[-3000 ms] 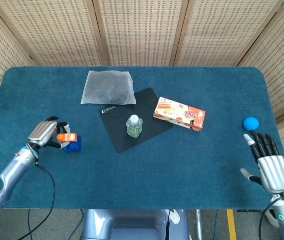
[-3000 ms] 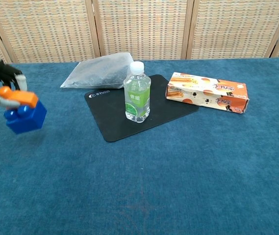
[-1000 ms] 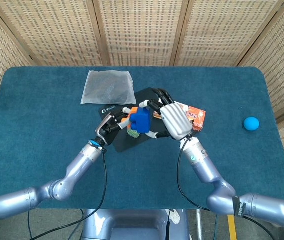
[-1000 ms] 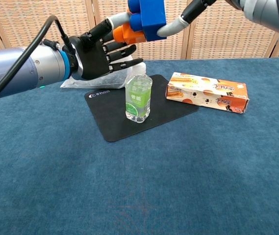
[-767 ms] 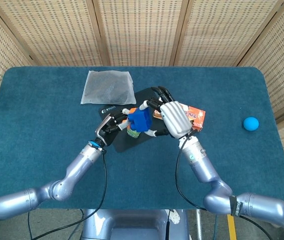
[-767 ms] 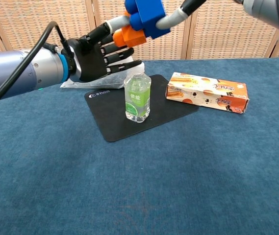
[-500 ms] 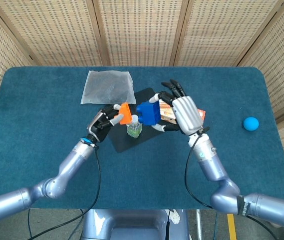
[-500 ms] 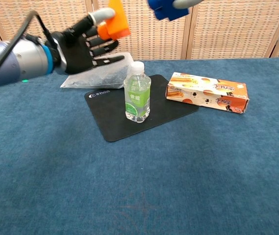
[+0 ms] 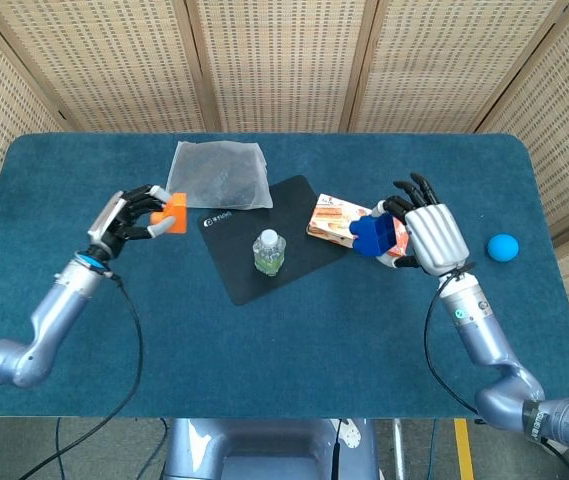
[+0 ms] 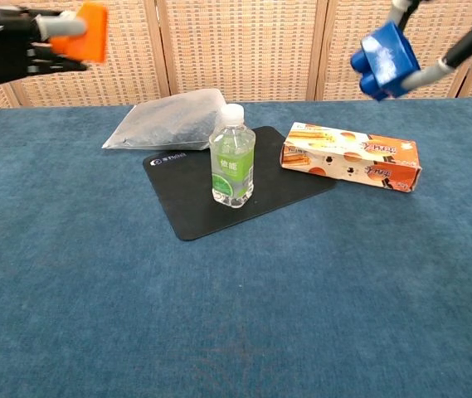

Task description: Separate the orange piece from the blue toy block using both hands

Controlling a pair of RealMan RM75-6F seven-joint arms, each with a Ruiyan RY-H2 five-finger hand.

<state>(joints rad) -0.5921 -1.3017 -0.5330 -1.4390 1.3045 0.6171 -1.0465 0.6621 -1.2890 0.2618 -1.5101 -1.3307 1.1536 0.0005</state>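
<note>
The robot's left hand [image 9: 129, 222] pinches the small orange plastic piece [image 9: 173, 215] high on the left. The right hand [image 9: 426, 236] grips the blue toy block [image 9: 375, 235] on the right (well apart). They look separated; next, set both down gently.
</note>
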